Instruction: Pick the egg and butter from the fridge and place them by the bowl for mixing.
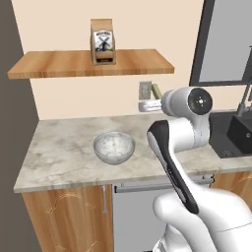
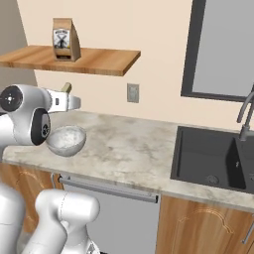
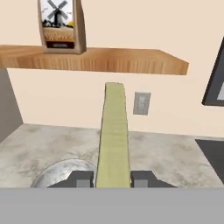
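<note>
One item in hand: the butter (image 3: 113,135) — a thin olive-yellow stick — is clamped between the two fingertips of the tool (image 3: 113,178) and juts out from them toward the back wall.
Tool state: closed on the butter's lower end, gripping it by its long sides; in the left base view the stick's tip (image 1: 156,90) shows just past the wrist, centre right of the frame.
Bowl: the glassy bowl (image 1: 114,146) sits on the marble worktop (image 1: 59,147), left of centre in the left base view; in the hand view its rim (image 3: 61,173) peeks in at the lower left, below and beside the stick.
Step in hand: my reading is carry and set down — the butter hangs above the worktop, not yet resting on it.
How to do it well: lower toward bare worktop beside the bowl, not over its rim; tip the stick flat before letting go so it does not topple or roll.
Watch for: the long free end swinging into the bowl wall as the wrist turns.
Egg: I cannot find it on the worktop, so it probably remains to be fetched.
</note>
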Robot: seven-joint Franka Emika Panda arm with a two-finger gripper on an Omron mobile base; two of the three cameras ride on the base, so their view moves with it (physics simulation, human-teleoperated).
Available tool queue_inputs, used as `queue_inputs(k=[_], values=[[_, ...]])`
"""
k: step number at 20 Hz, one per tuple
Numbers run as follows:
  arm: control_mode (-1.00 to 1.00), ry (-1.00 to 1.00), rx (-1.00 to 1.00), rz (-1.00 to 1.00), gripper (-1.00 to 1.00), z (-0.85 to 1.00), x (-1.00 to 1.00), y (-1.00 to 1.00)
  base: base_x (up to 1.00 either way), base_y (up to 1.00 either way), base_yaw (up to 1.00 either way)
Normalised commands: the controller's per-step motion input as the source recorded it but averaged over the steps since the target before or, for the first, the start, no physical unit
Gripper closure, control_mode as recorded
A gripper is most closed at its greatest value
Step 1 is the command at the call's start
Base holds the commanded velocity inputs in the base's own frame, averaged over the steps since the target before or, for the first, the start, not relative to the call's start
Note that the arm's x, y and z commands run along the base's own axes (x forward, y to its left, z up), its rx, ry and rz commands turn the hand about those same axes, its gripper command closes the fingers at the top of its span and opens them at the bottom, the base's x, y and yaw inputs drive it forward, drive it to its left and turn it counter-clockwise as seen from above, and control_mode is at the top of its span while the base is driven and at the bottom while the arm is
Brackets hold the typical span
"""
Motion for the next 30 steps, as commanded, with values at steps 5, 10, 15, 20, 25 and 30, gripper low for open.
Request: queue_inputs(k=[5, 10, 15, 20, 25, 30], values=[[-1.00, 0.03, 0.01, 0.00, 1.00, -0.02, 0.06, -0.03, 0.07, 0.00, 0.00], [-1.00, 0.23, 0.11, 0.00, 1.00, -0.18, 0.44, -0.25, 0.00, 0.00, 0.00], [-1.00, 0.33, 0.03, 0.08, 1.00, -0.43, 0.26, -0.33, 0.00, 0.00, 0.00], [-1.00, 0.22, 0.02, 0.07, 1.00, -0.65, 0.03, -0.30, 0.00, 0.00, 0.00], [-1.00, 0.04, 0.04, 0.02, 1.00, -0.55, 0.32, -0.07, 0.00, 0.00, 0.00], [-1.00, 0.02, 0.03, 0.10, 1.00, -0.57, 0.39, 0.01, 0.00, 0.00, 0.00]])
